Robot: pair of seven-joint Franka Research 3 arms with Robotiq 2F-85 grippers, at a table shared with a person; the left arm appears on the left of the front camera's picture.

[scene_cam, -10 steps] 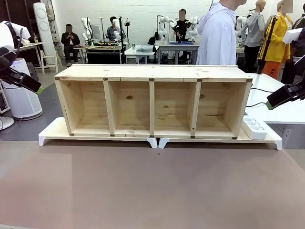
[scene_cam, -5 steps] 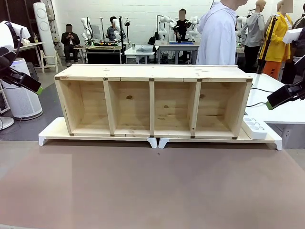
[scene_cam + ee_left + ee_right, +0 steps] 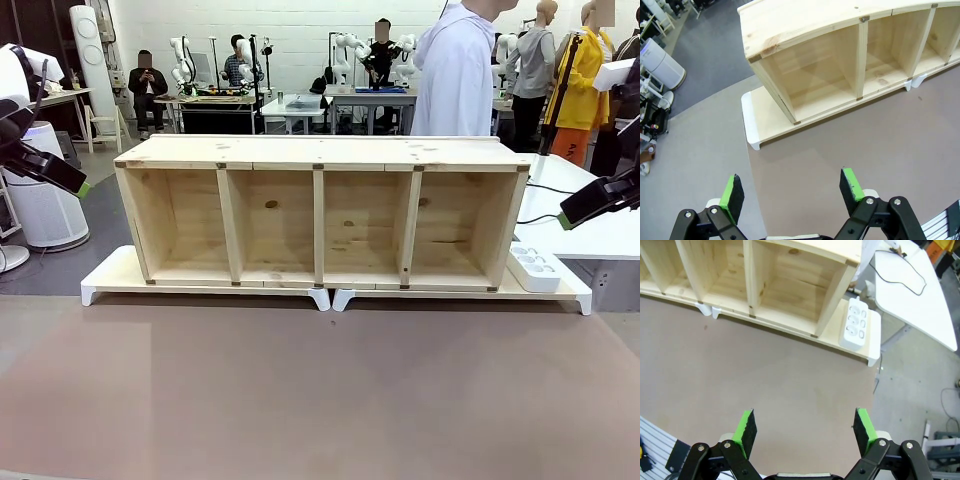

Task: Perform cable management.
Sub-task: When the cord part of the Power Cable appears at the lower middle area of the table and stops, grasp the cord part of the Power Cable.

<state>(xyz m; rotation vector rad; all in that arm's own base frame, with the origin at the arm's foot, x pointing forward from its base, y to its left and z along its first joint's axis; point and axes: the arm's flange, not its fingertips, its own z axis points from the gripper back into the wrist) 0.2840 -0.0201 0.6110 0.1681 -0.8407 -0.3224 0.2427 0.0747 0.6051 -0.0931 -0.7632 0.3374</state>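
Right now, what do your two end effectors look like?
Both match: the left end effector and right end effector are black two-finger linkages with round silver pivots and bright green fingertip pads.

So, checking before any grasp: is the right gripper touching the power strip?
Apart: the right wrist view shows the right gripper open, well short of the power strip.

You get bright, even overhead light; soft shadows sit inside the wooden shelf (image 3: 320, 152), wrist views bow its straight edges, focus is sharp.
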